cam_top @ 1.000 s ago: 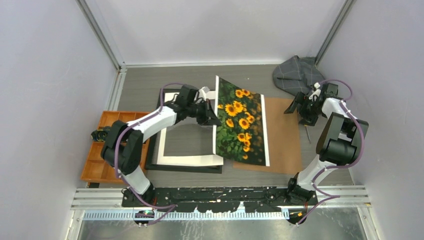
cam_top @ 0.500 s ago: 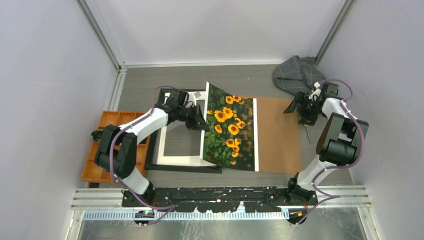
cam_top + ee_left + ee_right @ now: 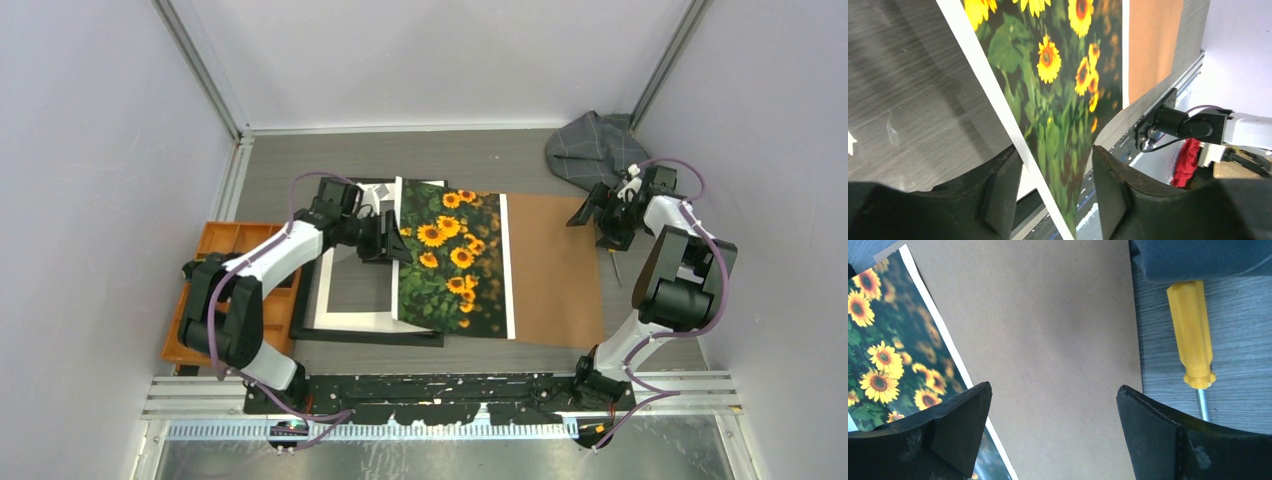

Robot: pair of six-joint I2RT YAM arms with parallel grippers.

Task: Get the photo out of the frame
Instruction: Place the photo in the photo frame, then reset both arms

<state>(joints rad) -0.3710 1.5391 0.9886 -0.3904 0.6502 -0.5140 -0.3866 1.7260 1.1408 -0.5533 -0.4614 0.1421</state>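
Photo [image 3: 450, 260]: desk centre, overlapping right side of frame [image 3: 345, 322] and brown backing board [image 3: 555, 265]; left edge tilted up between parted fingers of left tool [image 3: 1055, 190], unclamped. Right tool [image 3: 1053, 415]: fully spread, empty, over backing board beside yellow-handled screwdriver [image 3: 1193, 335].

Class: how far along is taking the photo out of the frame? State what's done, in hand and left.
Done: the photo lies out of the frame, overlapping its right side and the brown board. In hand: the left gripper stands open around the photo's left edge. Left: likely just withdrawing it.
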